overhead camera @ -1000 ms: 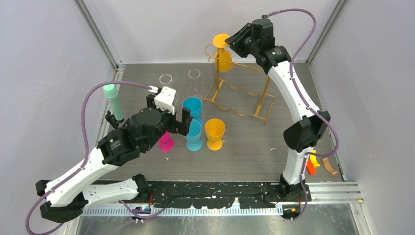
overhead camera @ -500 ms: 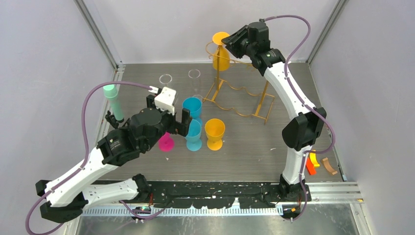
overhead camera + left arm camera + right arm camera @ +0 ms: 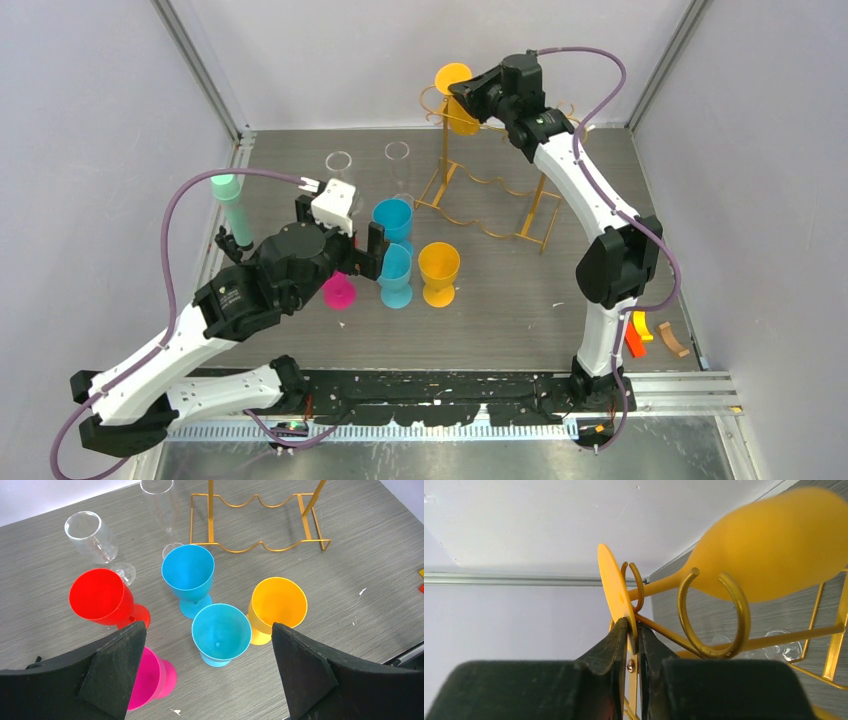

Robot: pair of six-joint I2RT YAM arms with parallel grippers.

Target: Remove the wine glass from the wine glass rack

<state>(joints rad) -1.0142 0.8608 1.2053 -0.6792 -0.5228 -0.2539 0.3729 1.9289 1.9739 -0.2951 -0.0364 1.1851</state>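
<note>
A yellow wine glass (image 3: 456, 98) hangs upside down from the top rail of the gold wire rack (image 3: 492, 200) at the back of the table. In the right wrist view its round foot (image 3: 612, 587) stands edge-on between my right gripper's (image 3: 633, 630) jaws, which are shut on its rim, with the bowl (image 3: 774, 545) beyond two gold loops (image 3: 714, 615). In the top view my right gripper (image 3: 466, 96) is at the glass's foot. My left gripper (image 3: 207, 645) is open and empty, above the standing cups.
On the table stand two blue cups (image 3: 221, 632), a yellow cup (image 3: 277, 607), a red cup (image 3: 100, 597), a pink cup (image 3: 150, 677) and two clear glasses (image 3: 92, 535). A green tube (image 3: 232, 205) stands at left. Small orange pieces (image 3: 640, 335) lie at right.
My right gripper has moved left along the rack's top rail to the hanging glass's foot and is now shut on it. The left arm has barely shifted.
</note>
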